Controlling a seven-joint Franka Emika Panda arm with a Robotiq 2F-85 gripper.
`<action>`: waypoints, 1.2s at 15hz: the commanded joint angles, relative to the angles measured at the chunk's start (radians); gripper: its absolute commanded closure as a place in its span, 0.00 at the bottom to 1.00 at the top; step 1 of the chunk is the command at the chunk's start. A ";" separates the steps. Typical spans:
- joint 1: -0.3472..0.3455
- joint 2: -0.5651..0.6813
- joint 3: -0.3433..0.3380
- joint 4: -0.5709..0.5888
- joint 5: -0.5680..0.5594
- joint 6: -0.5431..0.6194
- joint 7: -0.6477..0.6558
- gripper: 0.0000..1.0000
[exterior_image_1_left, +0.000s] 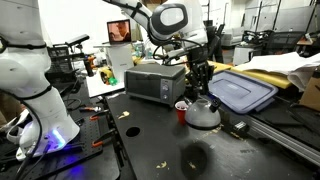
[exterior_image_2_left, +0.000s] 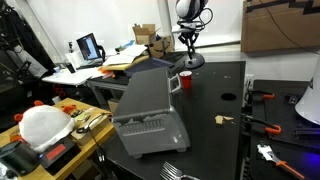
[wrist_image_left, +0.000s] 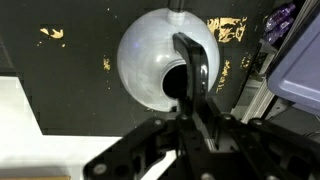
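Kettle (exterior_image_1_left: 203, 114) hangs upright above the black table (exterior_image_1_left: 150, 140), near its far edge. A red cup (exterior_image_1_left: 181, 108) is just beside it, a toaster (exterior_image_1_left: 155, 82) a little further off, and a blue-grey bin lid (exterior_image_1_left: 240, 92) lies on the other side.

Gripper (exterior_image_1_left: 201, 85) hangs straight above the kettle. In the wrist view the gripper (wrist_image_left: 190, 85) looks down on the rounded metal body (wrist_image_left: 145, 60), and its fingers (wrist_image_left: 196, 117) sit over the dark handle. The fingers appear closed on the handle (exterior_image_1_left: 205, 97). The contact itself is partly hidden by the finger, so this is a judgement. The base is clear of the table.

Handling notes:
- The body is polished metal, stiff and slippery. Its domed shape offers no flat face for the pads.
- The arched handle on top is the only sensible hold. Grip at mid-arch so the load hangs under the wrist.
- The contents cannot be seen. If there is water inside, expect more weight and sloshing.
- It will likely swing about the handle, and the cup is close enough to knock.
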 joint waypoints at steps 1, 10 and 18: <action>0.018 -0.018 -0.005 -0.007 -0.073 0.029 0.115 0.95; 0.047 -0.032 -0.012 -0.025 -0.298 0.045 0.312 0.95; 0.082 -0.072 0.017 -0.091 -0.494 0.041 0.430 0.95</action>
